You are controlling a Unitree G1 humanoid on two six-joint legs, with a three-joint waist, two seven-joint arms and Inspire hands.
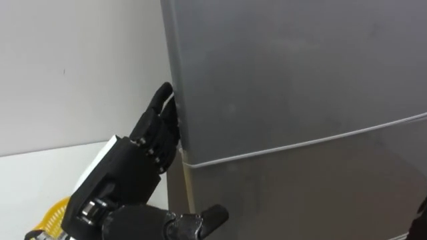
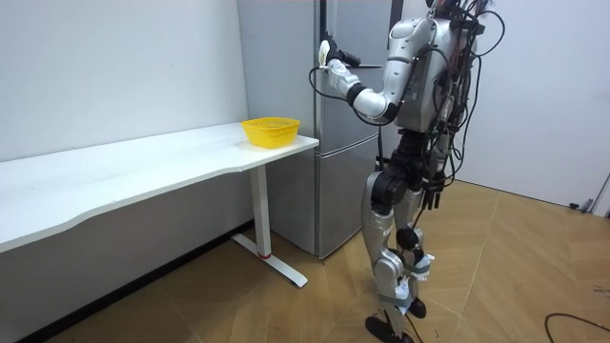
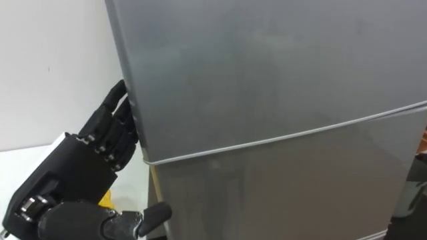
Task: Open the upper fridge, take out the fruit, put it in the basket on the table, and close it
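The grey fridge's upper door [image 1: 300, 73] is closed and rises right in front of me, above a seam and the lower door [image 1: 313, 193]. My left hand [image 1: 143, 150] is raised at the upper door's left edge, just above the seam. Its fingers [image 1: 162, 107] are nearly straight with the tips against that edge, and the thumb [image 1: 210, 217] sticks out below. In the room view I stand facing the fridge [image 2: 329, 143] with the left hand [image 2: 329, 59] lifted to the door. A dark shape, probably my right hand [image 3: 413, 193], shows at the lower right edge.
A white table [image 2: 143, 167] runs along the wall to the left of the fridge. A yellow basket [image 2: 271, 131] stands on its end nearest the fridge, and also shows below my left arm [image 1: 57, 210]. Wooden floor lies behind me.
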